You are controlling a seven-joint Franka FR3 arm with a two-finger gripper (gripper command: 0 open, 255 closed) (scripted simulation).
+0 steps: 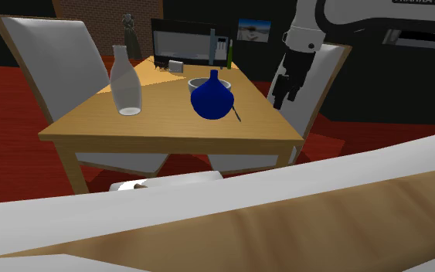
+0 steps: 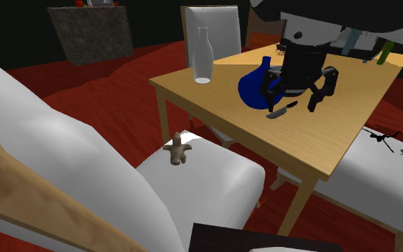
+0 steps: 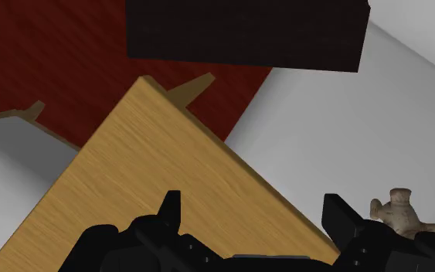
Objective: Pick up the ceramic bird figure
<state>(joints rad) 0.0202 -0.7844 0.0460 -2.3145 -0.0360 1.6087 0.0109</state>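
Note:
The bird figure [image 2: 177,149] is a small tan, rough-looking piece. It stands on a white seat cushion [image 2: 214,179] just off the wooden table's [image 2: 350,139] long edge, lower than the tabletop. My black gripper [image 2: 293,99] hangs open above the table, right beside a blue vase [image 2: 254,87], with nothing between its fingers. In the wrist view the figure [image 3: 397,212] sits past the table's edge [image 3: 208,147], outside one fingertip [image 3: 339,216], not between the two. From the shoulder view the gripper [image 1: 285,96] hovers over the table's right corner.
On the table stand a clear glass bottle [image 1: 125,81], the blue vase [image 1: 212,98], a pale bowl [image 1: 205,83] and a dark knife [image 2: 282,109]. White chairs [image 1: 49,50] ring the table. A large white and tan chair back stands close by. A black box [image 3: 246,35] sits on the red floor.

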